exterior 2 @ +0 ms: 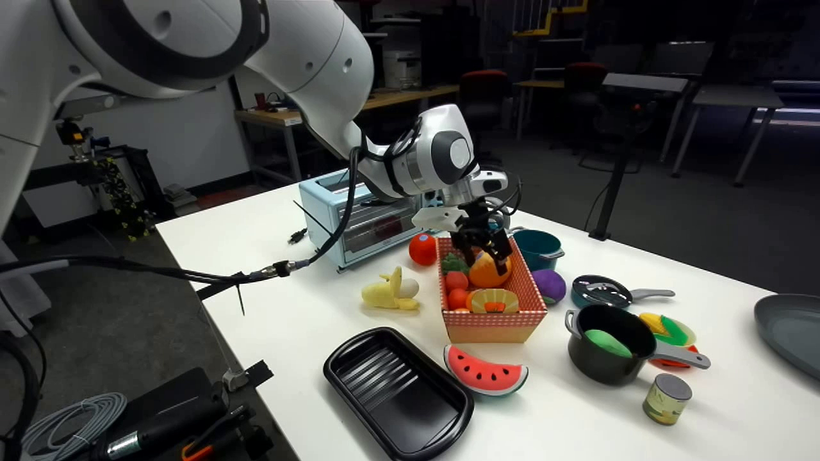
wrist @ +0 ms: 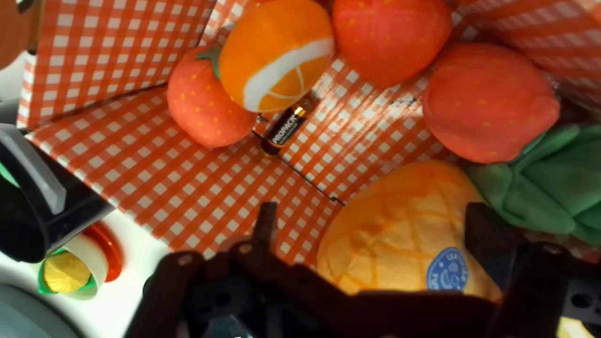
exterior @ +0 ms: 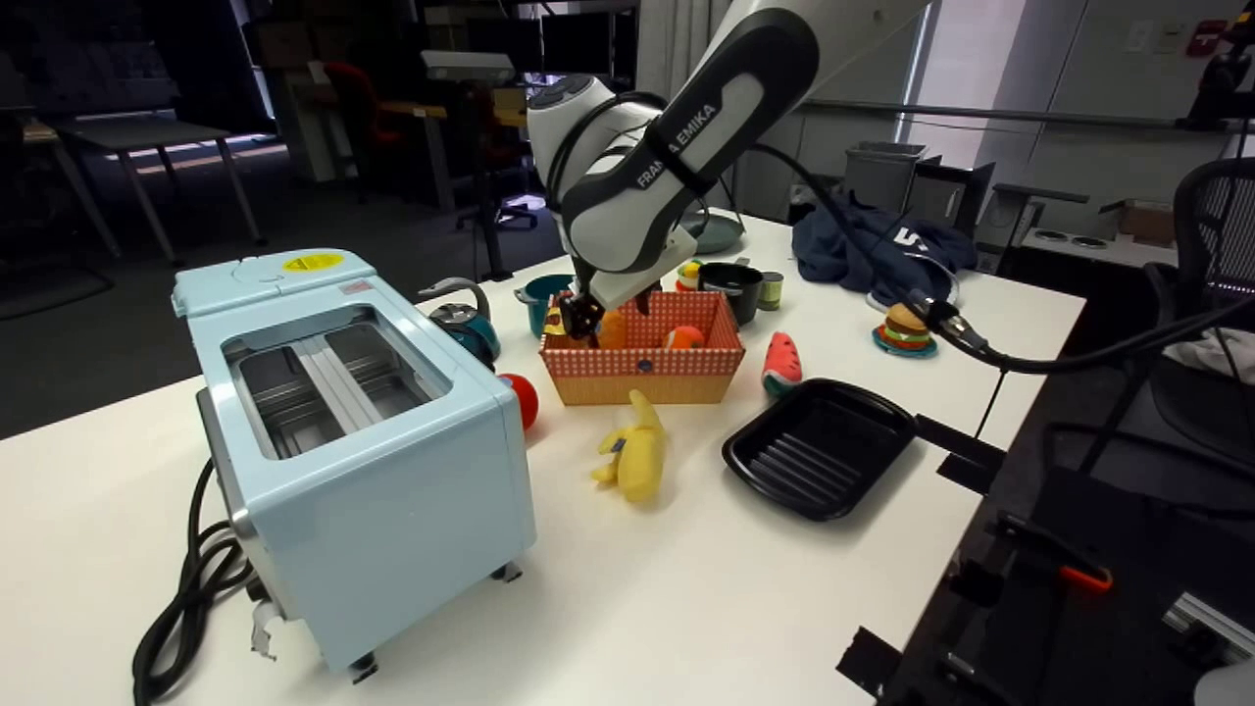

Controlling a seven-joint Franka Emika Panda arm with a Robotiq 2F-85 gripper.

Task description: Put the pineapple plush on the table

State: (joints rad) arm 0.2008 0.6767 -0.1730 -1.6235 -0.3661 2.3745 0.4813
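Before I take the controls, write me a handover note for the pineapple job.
Gripper: open, poised at the pineapple, jaws well apart; whether either side touches it, I can't tell.
Pineapple: inside the checked basket, with other toy fruit.
Done: gripper positioned; pineapple not yet gripped or lifted out.
Left: close on it, raise it clear of the basket, set it on the table, release.

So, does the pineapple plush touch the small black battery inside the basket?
Apart. In the wrist view, checked basket lining shows between the pineapple plush and the battery.
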